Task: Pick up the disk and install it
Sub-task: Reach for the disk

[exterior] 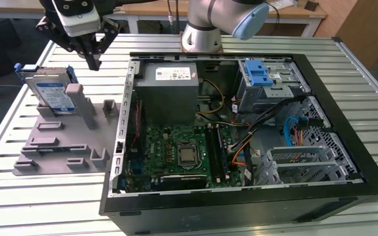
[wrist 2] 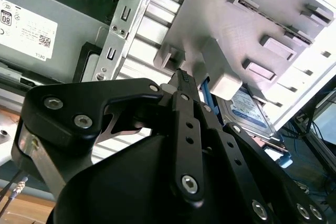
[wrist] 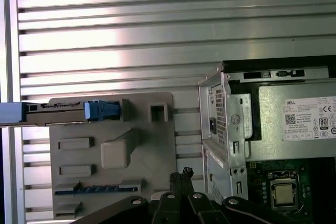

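The disk (exterior: 49, 91) is a silver drive with a white-and-blue label and blue side rails. It stands tilted on edge at the back of a grey slotted fixture (exterior: 64, 147), at the exterior view's left. The first wrist view shows the disk (wrist: 55, 112) edge-on, and in the second wrist view the disk (wrist 2: 248, 112) peeks out behind a fixture post. My gripper (exterior: 94, 63) hangs above the table between the disk and the computer case, its black fingers (wrist 2: 181, 80) pressed together on nothing. Its tips (wrist: 181, 174) hover over the fixture's edge.
An open computer case (exterior: 320, 88) fills the exterior view's middle and right. Inside are a grey power supply box (exterior: 169, 91), a motherboard (exterior: 179, 152) and a grey drive cage with a blue latch (exterior: 260, 76). All of it rests on a slatted metal table (exterior: 51, 206).
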Robot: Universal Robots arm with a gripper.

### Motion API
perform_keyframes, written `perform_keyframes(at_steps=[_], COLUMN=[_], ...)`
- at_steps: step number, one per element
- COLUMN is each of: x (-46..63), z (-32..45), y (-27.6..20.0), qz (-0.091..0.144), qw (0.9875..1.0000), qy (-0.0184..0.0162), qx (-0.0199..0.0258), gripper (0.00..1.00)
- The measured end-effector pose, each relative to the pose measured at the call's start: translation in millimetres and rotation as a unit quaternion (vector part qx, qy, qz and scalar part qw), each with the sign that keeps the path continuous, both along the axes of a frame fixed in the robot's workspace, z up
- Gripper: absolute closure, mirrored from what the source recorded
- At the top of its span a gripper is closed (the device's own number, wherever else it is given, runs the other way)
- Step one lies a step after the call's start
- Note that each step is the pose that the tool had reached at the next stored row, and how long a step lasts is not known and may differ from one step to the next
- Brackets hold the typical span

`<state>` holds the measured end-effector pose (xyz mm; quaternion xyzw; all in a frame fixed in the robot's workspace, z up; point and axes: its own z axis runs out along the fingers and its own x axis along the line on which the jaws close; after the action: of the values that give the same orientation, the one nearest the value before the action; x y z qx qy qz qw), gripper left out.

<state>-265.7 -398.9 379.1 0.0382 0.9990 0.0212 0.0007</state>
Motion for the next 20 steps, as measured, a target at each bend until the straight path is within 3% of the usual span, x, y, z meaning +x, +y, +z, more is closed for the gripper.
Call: perform_keyframes(at_steps=[20], x=[-20.5], z=[-1.7], y=[0.0], qz=[0.000], qw=[1.0000], qy=[0.0008], qx=[0.0000], gripper=[0.89])
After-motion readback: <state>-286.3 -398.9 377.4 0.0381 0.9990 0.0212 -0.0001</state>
